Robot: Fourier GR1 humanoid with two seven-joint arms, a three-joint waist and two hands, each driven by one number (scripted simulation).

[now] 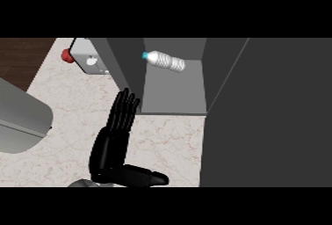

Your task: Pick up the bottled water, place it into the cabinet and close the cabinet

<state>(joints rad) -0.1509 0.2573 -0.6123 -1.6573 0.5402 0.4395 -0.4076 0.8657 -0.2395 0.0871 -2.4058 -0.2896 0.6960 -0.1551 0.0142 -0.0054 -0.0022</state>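
The bottled water [164, 60], clear with a light blue cap, lies on its side at the back of the open cabinet's grey shelf [175, 94]. The dark grey cabinet door [124, 61] stands open on the shelf's right side. My left hand [111, 143] is open on the counter in front of the cabinet, palm down and thumb out to the right. Its straight fingertips [127, 97] reach the front end of the cabinet's left side wall. Nothing is in the hand. My right hand does not show.
A wide dark grey cabinet panel [269, 114] fills the right side of the view. A grey rounded appliance [19, 121] sits at the left edge. A white box [89, 59] with a red knob [66, 54] stands to the left of the cabinet's left side wall, on the marble counter [165, 140].
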